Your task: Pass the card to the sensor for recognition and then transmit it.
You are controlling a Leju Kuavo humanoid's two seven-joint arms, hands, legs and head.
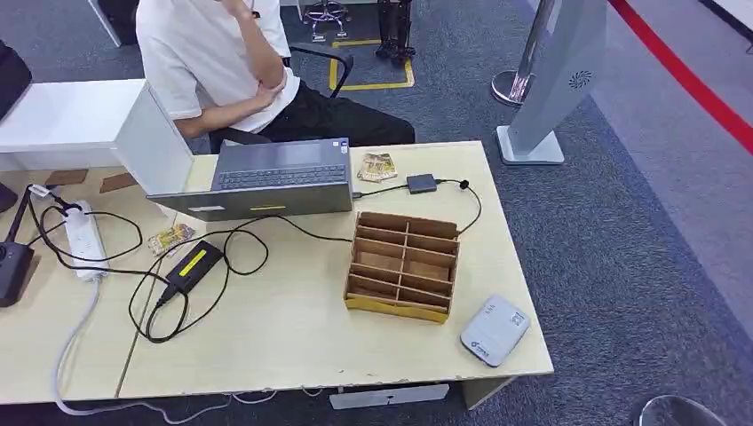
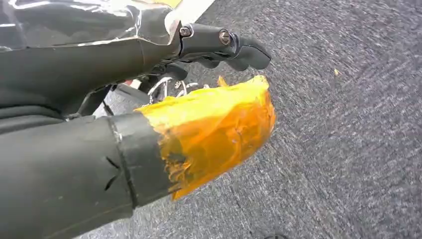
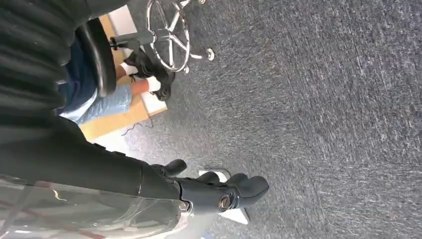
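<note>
A white, rounded card sensor [image 1: 495, 331] lies on the light wooden desk [image 1: 293, 346] near its front right corner. Just left of it stands a brown cardboard box [image 1: 403, 264] split into several compartments. My left hand [image 2: 209, 119] hangs over grey carpet; its thumb is wrapped in orange tape, its dark fingers [image 2: 234, 47] are held apart above it, and it holds nothing. My right hand [image 3: 219, 191] also hangs above the carpet with its dark fingers stretched out and nothing in them.
A person in a white shirt [image 1: 217, 62] sits behind the desk at a grey laptop [image 1: 275, 177]. Cables, a power strip [image 1: 84, 235], a black adapter [image 1: 194, 264], a small hub [image 1: 422, 184] and two snack packets lie there. A white kiosk stand [image 1: 550, 80] stands at the right.
</note>
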